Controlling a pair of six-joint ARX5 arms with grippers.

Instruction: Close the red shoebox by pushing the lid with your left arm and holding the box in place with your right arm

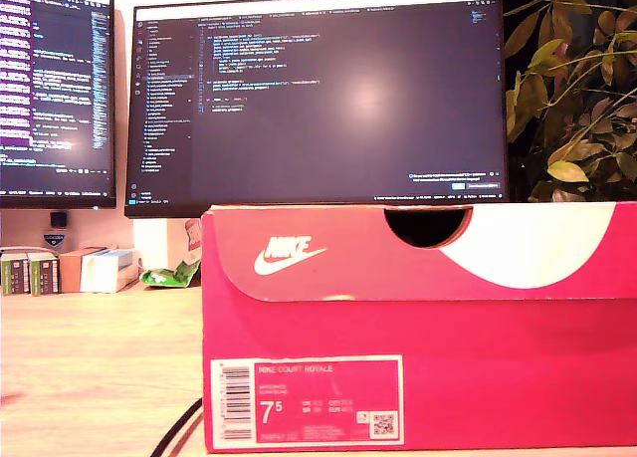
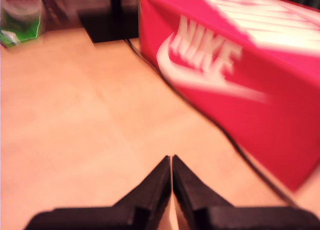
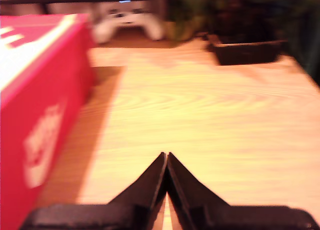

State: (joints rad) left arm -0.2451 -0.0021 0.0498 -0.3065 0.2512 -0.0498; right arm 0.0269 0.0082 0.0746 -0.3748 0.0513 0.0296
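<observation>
The red Nike shoebox [image 1: 418, 328] fills the lower middle and right of the exterior view, its lid [image 1: 418, 253] down over the box with the front flap overlapping the body. No arm or gripper shows in that view. In the first wrist view my first gripper [image 2: 171, 159] is shut with nothing in it, above bare wood, and the shoebox [image 2: 235, 64] lies off to one side, apart from it. In the second wrist view my second gripper [image 3: 166, 155] is likewise shut and empty over the table, with the shoebox [image 3: 40, 99] beside it, not touching.
Two monitors [image 1: 318, 99] stand behind the box, with a plant [image 1: 577, 89] at the exterior view's right. Small cartons [image 1: 60, 270] and a green wrapper [image 1: 169, 275] sit at the exterior view's left. A black cable [image 1: 179, 432] runs by the box. A white controller [image 3: 125, 19] and dark tray [image 3: 245, 52] lie far off.
</observation>
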